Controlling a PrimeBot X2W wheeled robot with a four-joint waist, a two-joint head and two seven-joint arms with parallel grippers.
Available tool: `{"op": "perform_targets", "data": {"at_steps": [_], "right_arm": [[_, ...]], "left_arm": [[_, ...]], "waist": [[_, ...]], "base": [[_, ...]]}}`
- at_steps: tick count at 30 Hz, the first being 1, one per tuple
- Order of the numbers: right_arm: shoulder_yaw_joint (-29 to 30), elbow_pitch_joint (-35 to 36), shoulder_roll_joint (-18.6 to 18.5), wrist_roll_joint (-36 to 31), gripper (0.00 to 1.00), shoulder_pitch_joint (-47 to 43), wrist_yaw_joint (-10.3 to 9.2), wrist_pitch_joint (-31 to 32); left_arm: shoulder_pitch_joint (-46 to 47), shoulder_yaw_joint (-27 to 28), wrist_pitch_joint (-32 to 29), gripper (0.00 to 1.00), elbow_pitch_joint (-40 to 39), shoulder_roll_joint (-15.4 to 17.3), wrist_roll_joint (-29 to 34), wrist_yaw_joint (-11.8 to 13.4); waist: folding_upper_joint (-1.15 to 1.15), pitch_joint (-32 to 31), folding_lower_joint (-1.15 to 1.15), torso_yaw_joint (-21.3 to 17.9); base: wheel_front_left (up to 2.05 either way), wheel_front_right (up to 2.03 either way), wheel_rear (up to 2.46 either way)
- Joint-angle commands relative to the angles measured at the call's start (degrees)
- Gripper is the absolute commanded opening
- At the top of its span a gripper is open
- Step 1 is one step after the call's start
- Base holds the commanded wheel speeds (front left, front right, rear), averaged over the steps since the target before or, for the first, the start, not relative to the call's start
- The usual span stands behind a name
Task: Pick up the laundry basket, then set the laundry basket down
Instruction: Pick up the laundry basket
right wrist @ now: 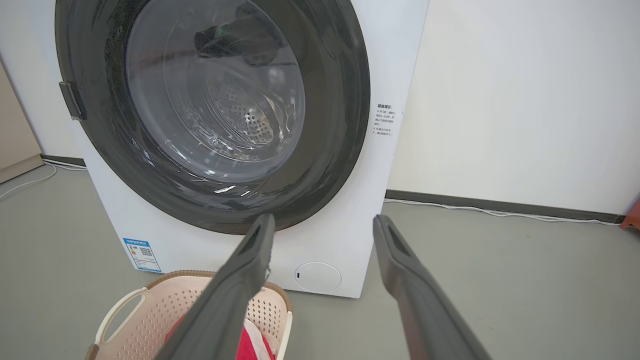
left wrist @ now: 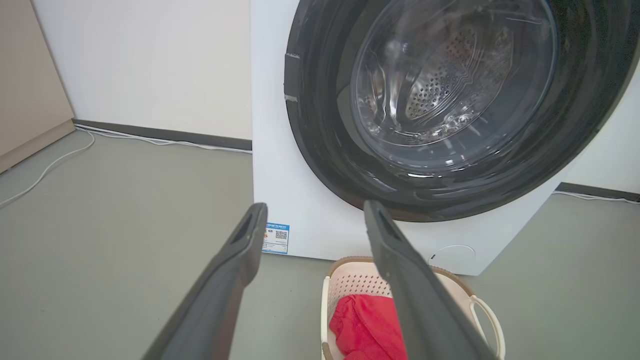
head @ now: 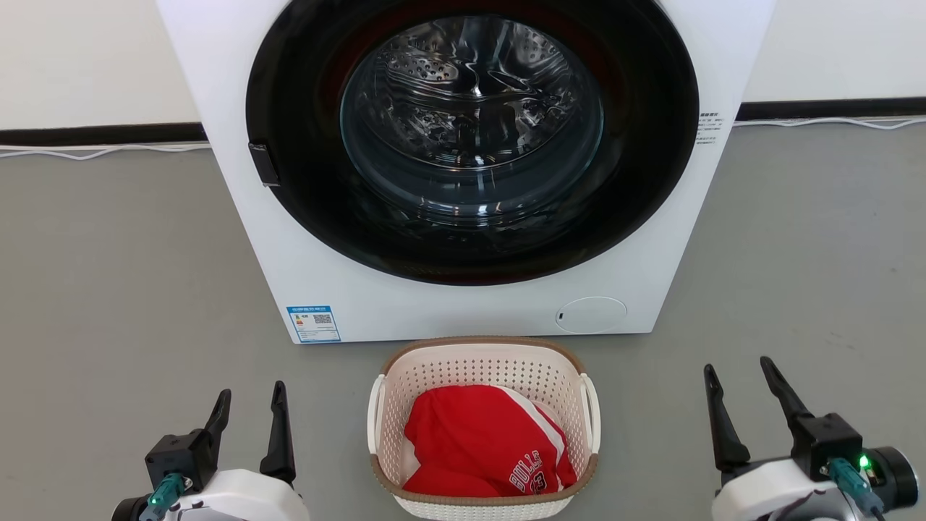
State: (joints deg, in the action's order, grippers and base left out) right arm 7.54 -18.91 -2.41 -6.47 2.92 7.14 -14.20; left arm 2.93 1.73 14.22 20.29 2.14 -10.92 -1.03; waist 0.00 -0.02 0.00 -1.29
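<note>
The laundry basket [head: 483,365], small, cream-white and perforated with a brown rim and white side handles, stands on the grey floor just before the washer. A red garment [head: 485,441] lies inside it. My left gripper [head: 251,405] hangs open at the lower left, well clear of the basket's left handle. On the other side my right gripper [head: 738,376] is open too, apart from the right handle. In the left wrist view the basket [left wrist: 352,285] lies low between and behind my left gripper [left wrist: 312,212]. The right wrist view has the basket [right wrist: 165,305] at lower left of my right gripper [right wrist: 325,225].
A white front-loading washer [head: 463,304] with a dark round door stands close behind the basket. White cables [head: 94,152] run along the dark skirting at the wall. Grey floor [head: 123,289] lies open on both sides of the washer. A beige cabinet side [left wrist: 25,90] stands far left.
</note>
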Motion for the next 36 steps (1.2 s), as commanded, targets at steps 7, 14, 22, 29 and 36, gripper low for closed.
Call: {"op": "perform_targets", "data": {"at_steps": [7, 14, 22, 29, 36], "right_arm": [[-1.5, 0.2, -0.5, -0.1, 1.00, 4.8, 0.35, -0.8], [-1.1, -2.6, -0.5, 0.3, 1.00, 7.5, 0.35, -0.8], [-2.1, -8.7, -0.5, 2.0, 1.00, 12.6, 0.35, -0.8], [-2.9, -14.3, -0.5, 2.0, 1.00, 17.2, 0.35, -0.8], [-4.6, -22.3, -0.5, 2.2, 1.00, 23.5, 0.35, -0.8]], "left_arm": [[3.7, 1.7, 0.8, 1.00, -0.3, 0.7, 0.7, -0.3], [6.6, 1.2, 0.8, 1.00, 3.2, 0.7, 0.7, -0.7], [13.6, 0.1, 0.8, 1.00, 11.9, 0.7, 0.9, -1.8], [19.6, -0.6, 0.8, 1.00, 19.8, 0.8, 1.4, -2.7], [27.6, -2.3, 0.8, 1.00, 31.3, 0.9, 1.2, -4.0]], "waist": [[0.00, 0.9, 0.00, 0.0], [0.00, 3.2, 0.00, 0.1], [0.00, 7.0, 0.00, -0.1], [0.00, 9.9, 0.00, -0.5], [0.00, 13.6, 0.00, -1.0]], "base": [[0.00, 0.00, 0.00], [0.00, 0.00, 0.00], [0.00, 0.00, 0.00], [0.00, 0.00, 0.00], [0.00, 0.00, 0.00]]}}
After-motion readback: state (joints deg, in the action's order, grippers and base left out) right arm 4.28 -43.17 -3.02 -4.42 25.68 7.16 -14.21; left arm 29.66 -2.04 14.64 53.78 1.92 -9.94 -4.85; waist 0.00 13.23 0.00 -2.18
